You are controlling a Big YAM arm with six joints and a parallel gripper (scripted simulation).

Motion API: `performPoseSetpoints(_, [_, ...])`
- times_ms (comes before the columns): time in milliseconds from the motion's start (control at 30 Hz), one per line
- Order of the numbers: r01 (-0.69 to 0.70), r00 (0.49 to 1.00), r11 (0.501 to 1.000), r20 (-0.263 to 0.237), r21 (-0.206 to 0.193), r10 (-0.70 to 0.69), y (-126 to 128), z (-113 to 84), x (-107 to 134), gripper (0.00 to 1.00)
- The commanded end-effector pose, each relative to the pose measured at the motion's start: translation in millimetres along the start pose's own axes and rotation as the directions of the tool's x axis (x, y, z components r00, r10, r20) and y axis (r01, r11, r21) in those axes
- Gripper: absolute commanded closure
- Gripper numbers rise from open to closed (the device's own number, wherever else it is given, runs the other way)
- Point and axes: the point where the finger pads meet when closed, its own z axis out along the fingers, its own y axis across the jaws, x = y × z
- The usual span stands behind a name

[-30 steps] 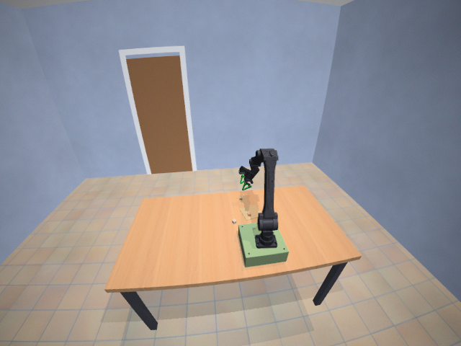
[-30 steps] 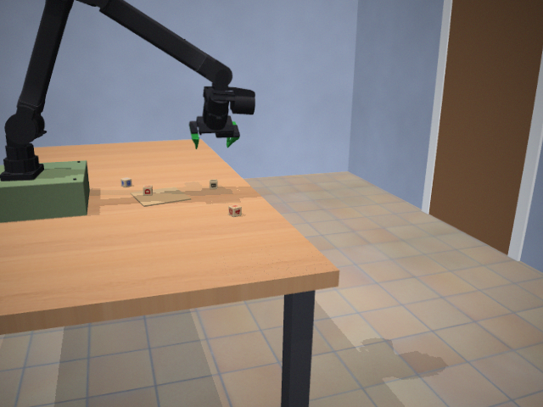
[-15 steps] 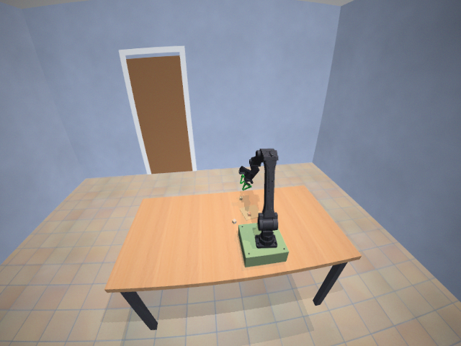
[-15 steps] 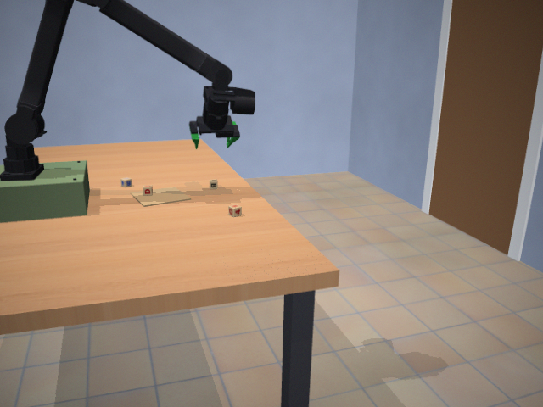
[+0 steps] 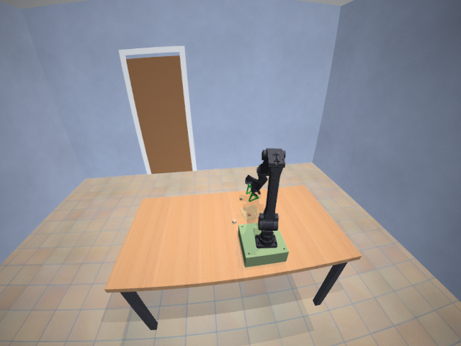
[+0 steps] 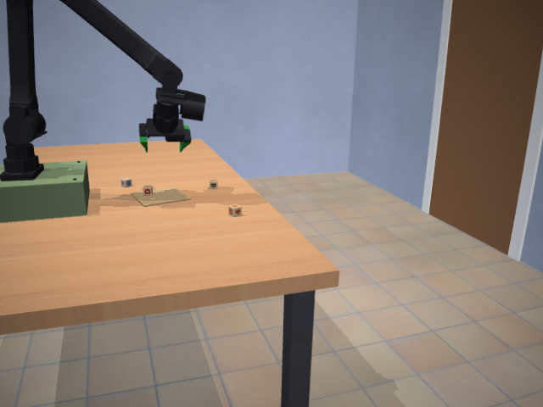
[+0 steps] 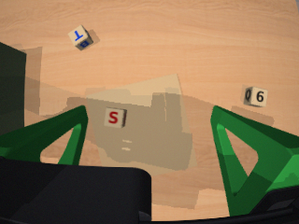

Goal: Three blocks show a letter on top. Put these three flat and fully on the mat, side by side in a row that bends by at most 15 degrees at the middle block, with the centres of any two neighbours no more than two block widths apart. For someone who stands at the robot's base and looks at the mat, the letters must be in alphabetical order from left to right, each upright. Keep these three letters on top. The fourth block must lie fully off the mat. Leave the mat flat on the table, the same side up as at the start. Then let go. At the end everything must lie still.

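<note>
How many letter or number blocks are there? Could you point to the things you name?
4. The S block [image 5: 248, 214] [image 6: 148, 190] [image 7: 113, 117] sits on the mat [image 5: 243, 213] [image 6: 169, 195] [image 7: 168, 86]; the T block [image 5: 234, 220] [image 6: 125, 181] [image 7: 78, 35], the 6 block [image 5: 240, 198] [image 6: 213, 184] [image 7: 259, 97] and a red-marked block [image 6: 235, 210] are off it. Any behind the base [image 5: 266, 258] [image 6: 47, 201] would be hidden.
</note>
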Motion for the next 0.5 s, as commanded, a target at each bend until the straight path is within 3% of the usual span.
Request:
performPoseSetpoints(0, [0.066, 0.998, 0.995, -0.009, 0.068, -0.066, 34, -19.5, -1, 0.0])
performPoseSetpoints(133, [0.072, 0.997, 0.995, -0.008, 0.063, -0.072, 48, -15.5, -2, 0.0])
performPoseSetpoints(167, [0.095, 0.995, 0.993, -0.013, 0.07, -0.095, 32, -19.0, -6, 0.0])
performPoseSetpoints(267, [0.093, 0.996, 0.993, -0.012, 0.067, -0.092, 30, -18.1, -5, 0.0])
performPoseSetpoints(300, [0.06, 0.998, 0.998, 0.001, 0.033, -0.06, 51, -5.6, 2, 0.0])
performPoseSetpoints(467, [0.081, 0.997, 0.995, -0.01, 0.063, -0.081, 43, -16.0, -3, 0.0])
